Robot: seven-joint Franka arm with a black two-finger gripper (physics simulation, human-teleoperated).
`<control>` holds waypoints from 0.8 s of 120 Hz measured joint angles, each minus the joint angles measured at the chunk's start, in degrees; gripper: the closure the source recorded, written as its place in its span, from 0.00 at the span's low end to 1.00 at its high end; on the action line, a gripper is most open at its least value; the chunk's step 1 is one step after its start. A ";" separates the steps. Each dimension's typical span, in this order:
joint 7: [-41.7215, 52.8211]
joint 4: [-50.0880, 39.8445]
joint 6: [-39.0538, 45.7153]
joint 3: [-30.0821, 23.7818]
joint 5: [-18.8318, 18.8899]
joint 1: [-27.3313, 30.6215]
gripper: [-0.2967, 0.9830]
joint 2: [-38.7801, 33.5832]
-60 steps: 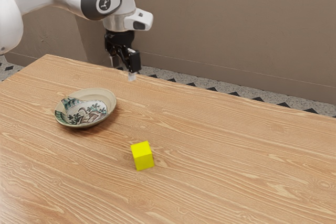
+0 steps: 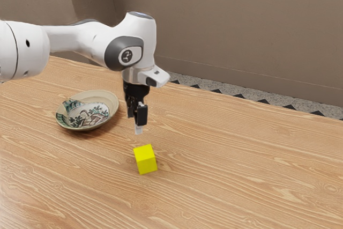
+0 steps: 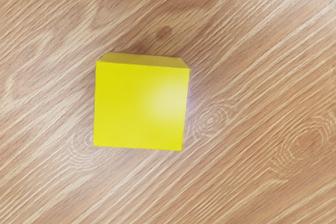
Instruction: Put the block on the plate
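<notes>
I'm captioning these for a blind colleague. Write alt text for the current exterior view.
An open end effector hovers above a yellow block on a wooden table. A patterned plate sits nearby, toward the exterior view's left. A white robot arm reaches in from that side.

Arm emblem (image 2: 127,56), seemingly no readable text

Yellow block (image 3: 140,106) resting on wood-grain table (image 3: 252,182).
</notes>
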 joint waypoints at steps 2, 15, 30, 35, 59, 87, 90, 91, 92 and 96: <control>0.23 -0.73 0.27 -0.05 -0.58 -0.02 0.23 0.03; 1.60 -5.13 3.59 -0.18 -4.30 -0.01 0.23 1.01; 2.92 -7.06 8.48 0.07 -7.65 0.20 0.23 3.53; 3.33 -7.11 10.18 0.37 -8.05 0.34 0.23 4.33; 5.04 -7.01 15.56 2.38 -8.61 0.59 0.23 7.85; 6.44 -6.97 18.99 2.52 -8.79 1.17 0.23 11.26; 6.56 -6.98 19.26 2.52 -8.79 1.19 0.23 11.58; 6.60 -6.97 19.34 2.52 -8.79 1.20 0.23 11.69; 6.64 -6.97 19.42 2.52 -8.80 1.20 0.23 11.80; 6.79 -6.97 19.71 2.52 -8.80 1.22 0.23 12.26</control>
